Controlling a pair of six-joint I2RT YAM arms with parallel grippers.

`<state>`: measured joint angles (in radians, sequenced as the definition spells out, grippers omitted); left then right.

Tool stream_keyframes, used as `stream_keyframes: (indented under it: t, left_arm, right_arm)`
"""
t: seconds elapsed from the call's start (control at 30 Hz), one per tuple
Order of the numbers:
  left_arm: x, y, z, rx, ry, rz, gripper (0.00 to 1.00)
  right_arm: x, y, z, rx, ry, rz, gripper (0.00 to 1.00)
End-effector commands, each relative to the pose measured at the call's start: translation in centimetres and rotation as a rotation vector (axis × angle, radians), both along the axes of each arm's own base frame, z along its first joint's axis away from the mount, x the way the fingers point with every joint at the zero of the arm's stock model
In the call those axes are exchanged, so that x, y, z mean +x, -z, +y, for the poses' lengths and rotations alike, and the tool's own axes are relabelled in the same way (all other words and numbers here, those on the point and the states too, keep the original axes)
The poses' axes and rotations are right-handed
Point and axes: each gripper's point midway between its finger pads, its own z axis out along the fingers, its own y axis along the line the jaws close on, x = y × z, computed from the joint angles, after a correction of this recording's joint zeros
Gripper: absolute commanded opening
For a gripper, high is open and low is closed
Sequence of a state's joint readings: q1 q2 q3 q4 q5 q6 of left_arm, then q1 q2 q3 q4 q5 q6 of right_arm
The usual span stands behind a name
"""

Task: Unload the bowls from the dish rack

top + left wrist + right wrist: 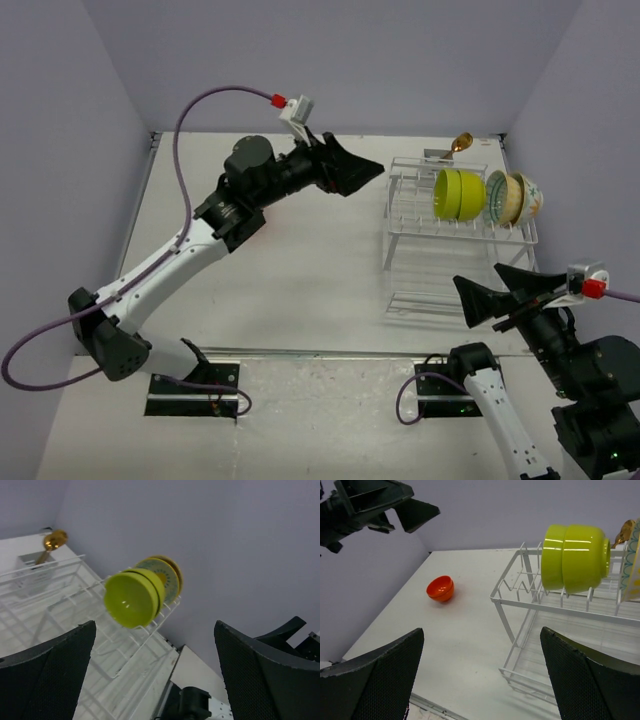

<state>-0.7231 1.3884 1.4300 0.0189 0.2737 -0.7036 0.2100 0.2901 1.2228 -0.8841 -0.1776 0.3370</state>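
Well, left pincer (365,172): jaws apart with nothing between them. It hangs in the air aimed at 3 o'clock, towards the rack's upper tier, which reads as a line-up for a reach at the bowls there.
Right pincer (476,276): jaws apart and likewise empty. It is poised just off the rack's 6 o'clock edge, probably held back to leave the left arm room.
Dish rack (455,233): white wire, two tiers, standing at 3 o'clock on the table (300,280). The lower tier holds nothing that shows.
Lime-green bowls (458,193): two nested, stood on edge between the upper tier's prongs. Their mouths face 9 o'clock, so the rim is offered to the left pincer.
Patterned bowls (515,198): on edge in the same row, just beside the green pair at its 3 o'clock. There seem to be two, though the overlap makes the count unsure.
Orange-red bowl (440,588): on the bare table, well apart from the rack at its 9 o'clock, so out of the rack. It is seen only from the right wrist.
Gold spoon (460,143): upright in the cutlery holder (437,155) at the rack's 12 o'clock. It is no part of the job.
Remaining: by my reading, the green and patterned bowls have yet to come out, the green pair being nearest the left pincer.
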Motion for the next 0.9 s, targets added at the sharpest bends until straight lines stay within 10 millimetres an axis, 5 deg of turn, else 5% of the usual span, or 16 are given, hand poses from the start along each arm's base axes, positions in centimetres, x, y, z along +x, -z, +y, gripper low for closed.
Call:
stream_keyframes:
  t: [0.0,0.03,0.07,0.2,0.87]
  left_arm:
    - [-2.3,-1.2,-6.7,-0.163,0.235,0.029,1.0]
    - [-1.4,0.9,-8.7,-0.133,0.25,0.071,1.0]
    - [-1.8,-0.6,-9.6,-0.151,0.287,0.055,1.0]
    - [-0.3,3.0,-13.4,-0.128,0.334,0.146,0.97]
    - [1.1,4.9,-17.4,-0.167,0.398,0.213,0.56]
  right_arm:
    - [-1.1,-2.5,-1.4,0.06,0.07,-0.086,0.99]
    - [-1.0,-2.4,-1.9,0.062,0.097,-0.078,0.99]
    - [-1.1,-2.5,-2.2,0.071,0.118,-0.08,0.99]
    - [-1.5,-2.5,-3.2,0.082,0.168,-0.086,0.99]
    - [-2.0,-2.4,-3.6,0.044,0.179,-0.086,0.99]
